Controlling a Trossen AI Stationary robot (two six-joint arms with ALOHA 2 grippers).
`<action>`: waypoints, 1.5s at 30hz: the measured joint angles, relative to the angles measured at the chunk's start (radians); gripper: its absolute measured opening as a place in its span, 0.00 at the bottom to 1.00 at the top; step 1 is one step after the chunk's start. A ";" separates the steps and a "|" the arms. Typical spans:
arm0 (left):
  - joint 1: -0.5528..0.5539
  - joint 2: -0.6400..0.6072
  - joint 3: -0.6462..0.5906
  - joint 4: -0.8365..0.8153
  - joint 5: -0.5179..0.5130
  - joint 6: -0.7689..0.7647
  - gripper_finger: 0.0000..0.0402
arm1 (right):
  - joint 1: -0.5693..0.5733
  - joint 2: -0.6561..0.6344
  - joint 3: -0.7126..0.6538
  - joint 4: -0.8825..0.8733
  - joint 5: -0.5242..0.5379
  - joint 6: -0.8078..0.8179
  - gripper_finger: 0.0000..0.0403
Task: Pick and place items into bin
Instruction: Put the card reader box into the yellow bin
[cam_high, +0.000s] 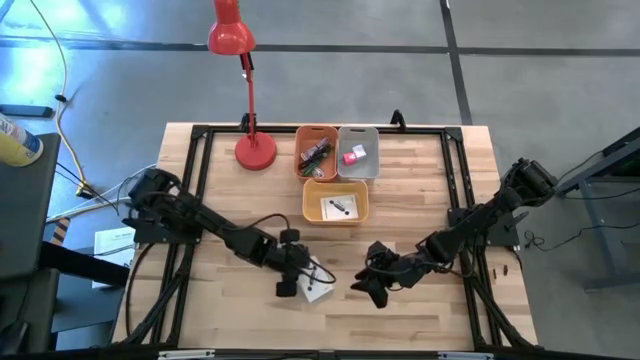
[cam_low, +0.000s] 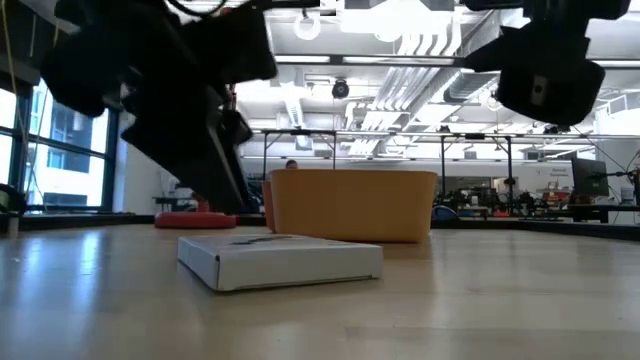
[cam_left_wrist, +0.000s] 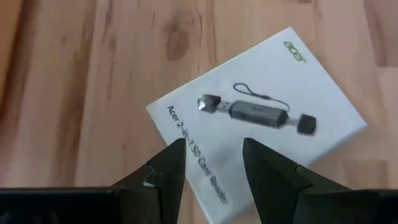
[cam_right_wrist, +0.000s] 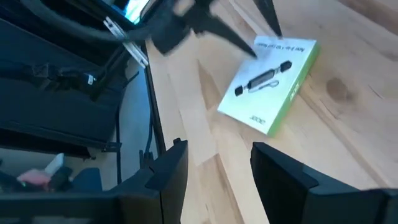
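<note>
Overhead, parted left fingers (cam_left_wrist: 171, 165) partly hide the white box (cam_left_wrist: 258, 118); right fingers (cam_right_wrist: 169, 163) gape empty.

Left arm low, right one higher, both with fingers (cam_left_wrist: 168, 171) apart.

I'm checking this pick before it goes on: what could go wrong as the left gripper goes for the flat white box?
The white box lies flat on the table, so the open left gripper above it may slide off its thin edges. The right gripper hovers nearby; the arms could collide. The yellow bin already holds a similar card, leaving little room.
</note>
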 joint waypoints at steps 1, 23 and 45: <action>0.000 -0.015 0.000 -0.031 -0.004 0.003 0.37 | 0.002 0.000 0.000 -0.003 -0.007 0.001 0.41; -0.020 -0.027 -0.001 -0.215 0.010 -0.168 0.37 | 0.041 0.000 0.000 -0.089 0.033 0.056 0.41; -0.093 0.063 0.001 0.179 0.019 -0.274 0.37 | 0.077 0.000 0.000 -0.095 0.054 0.154 0.41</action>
